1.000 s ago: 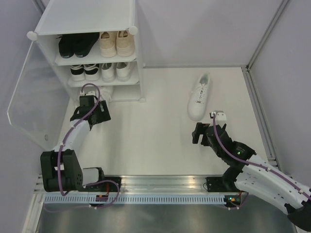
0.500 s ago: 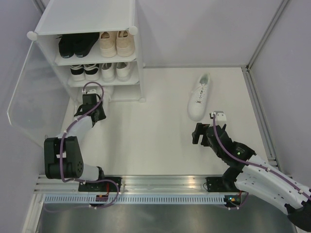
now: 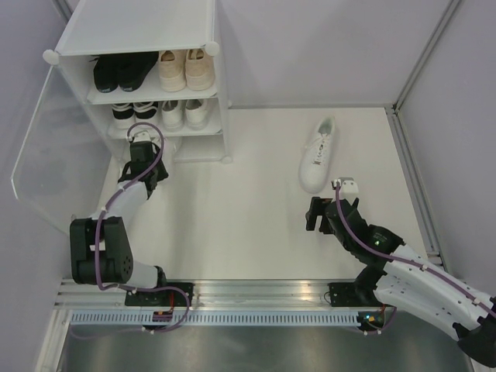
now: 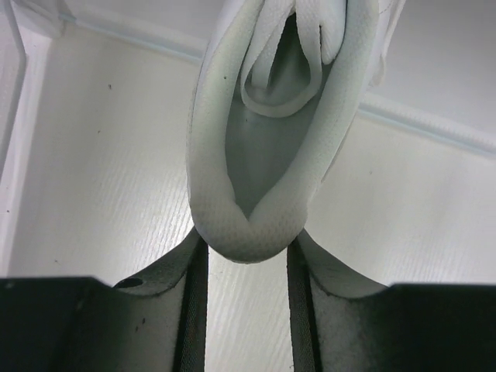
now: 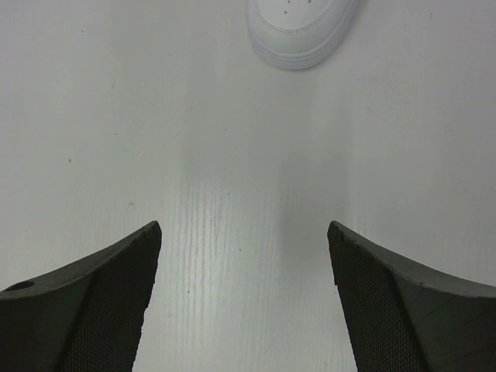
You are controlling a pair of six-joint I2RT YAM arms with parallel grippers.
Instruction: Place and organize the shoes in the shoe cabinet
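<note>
White floor (image 3: 232, 209), left hand (image 4: 246, 240) clenched on white sneaker (image 4: 271, 139) heel, right hand (image 5: 243, 226) released.

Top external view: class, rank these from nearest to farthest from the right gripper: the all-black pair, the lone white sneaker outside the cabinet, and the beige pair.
1. Lone white sneaker, lying loose just ahead of the right gripper.
2. Beige pair, top shelf of the shoe cabinet, right side.
3. All-black pair, same shelf, far left side.
</note>
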